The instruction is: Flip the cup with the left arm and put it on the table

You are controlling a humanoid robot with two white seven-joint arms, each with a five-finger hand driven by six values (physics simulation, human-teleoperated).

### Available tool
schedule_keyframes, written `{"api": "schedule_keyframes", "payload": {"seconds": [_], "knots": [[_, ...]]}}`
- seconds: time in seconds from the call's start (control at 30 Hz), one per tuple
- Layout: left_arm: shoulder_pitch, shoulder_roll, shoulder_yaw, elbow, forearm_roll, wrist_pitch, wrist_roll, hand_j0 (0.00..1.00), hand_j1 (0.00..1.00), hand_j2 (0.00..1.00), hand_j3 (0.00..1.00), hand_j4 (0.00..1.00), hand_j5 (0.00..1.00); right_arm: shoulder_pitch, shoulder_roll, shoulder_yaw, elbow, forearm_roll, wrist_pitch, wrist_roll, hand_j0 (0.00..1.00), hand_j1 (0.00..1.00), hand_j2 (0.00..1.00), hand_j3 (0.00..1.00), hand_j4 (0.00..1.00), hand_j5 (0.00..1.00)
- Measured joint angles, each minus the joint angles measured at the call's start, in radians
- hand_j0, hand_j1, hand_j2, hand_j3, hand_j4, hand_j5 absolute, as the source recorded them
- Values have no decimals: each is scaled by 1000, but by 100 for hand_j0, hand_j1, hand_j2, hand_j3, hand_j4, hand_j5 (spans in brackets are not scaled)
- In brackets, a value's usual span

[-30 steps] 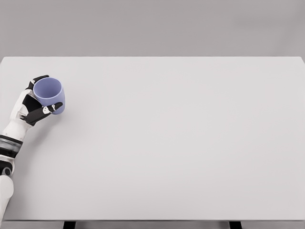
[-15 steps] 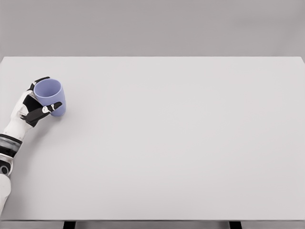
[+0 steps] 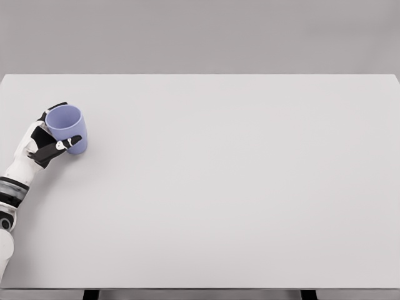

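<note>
The left hand (image 3: 42, 145) is gripping the cup (image 3: 66, 129) at about nine o'clock on the table (image 3: 237, 187), fingers wrapping its wall. The cup is sitting mouth-up, nearly upright, probably so it can be set down. Whether its base is touching is unclear. No writing or label is showing anywhere.

Left arm cut off by left edge, shoulder out of frame. Cup (image 3: 66, 128) hides the palm and part of the fingers of the left hand (image 3: 42, 145); hand hides cup's near-left wall. Cup base contact with desk (image 3: 237, 187) unclear. Desk legs cropped at bottom edge.
</note>
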Motion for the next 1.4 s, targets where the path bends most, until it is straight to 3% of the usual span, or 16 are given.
{"api": "schedule_keyframes", "payload": {"seconds": [0.57, 1.4], "knots": [[5, 2, 1, -16, -2, 0, 0, 96, 96, 96, 96, 96, 96, 0, 0, 0, 0, 0, 0, 0, 100, 100, 100, 100, 100, 100], [26, 3, 8, -73, -2, -1, 0, 99, 99, 99, 99, 99, 99, 0, 0, 0, 0, 0, 0, 0, 100, 100, 100, 100, 100, 100]]}}
